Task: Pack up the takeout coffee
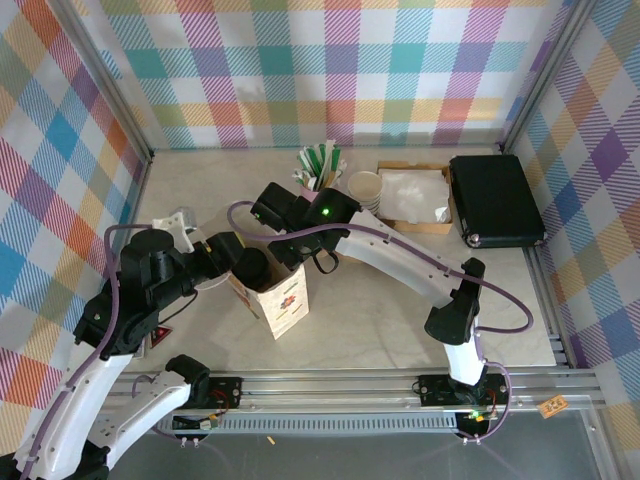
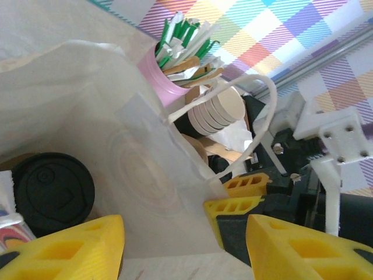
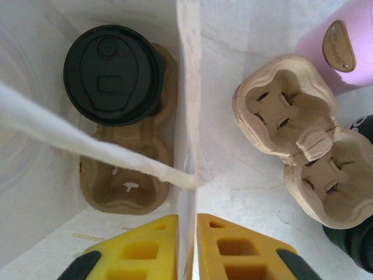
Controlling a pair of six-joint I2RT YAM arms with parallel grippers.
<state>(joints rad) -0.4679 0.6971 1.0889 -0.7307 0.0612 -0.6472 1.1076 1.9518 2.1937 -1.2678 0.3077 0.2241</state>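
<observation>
The takeout coffee (image 3: 111, 74), a cup under a round black lid, stands in one socket of a brown pulp carrier (image 3: 125, 181) at the bottom of the white paper bag (image 1: 283, 300). From above, its lid (image 1: 250, 266) shows in the bag's mouth. My right gripper (image 3: 187, 224) hangs over the bag's right rim, with its yellow fingers close on either side of the upright wall (image 3: 187, 87). My left gripper (image 2: 183, 233) is open wide over the bag's left side. The coffee (image 2: 52, 192) lies to its right.
A second, empty pulp carrier (image 3: 297, 134) lies on the table behind the bag. Behind the bag stand a pink cup of stirrers (image 1: 320, 165), stacked cream cups (image 1: 366, 188), a cardboard tray of napkins (image 1: 415, 195) and a black case (image 1: 495, 198).
</observation>
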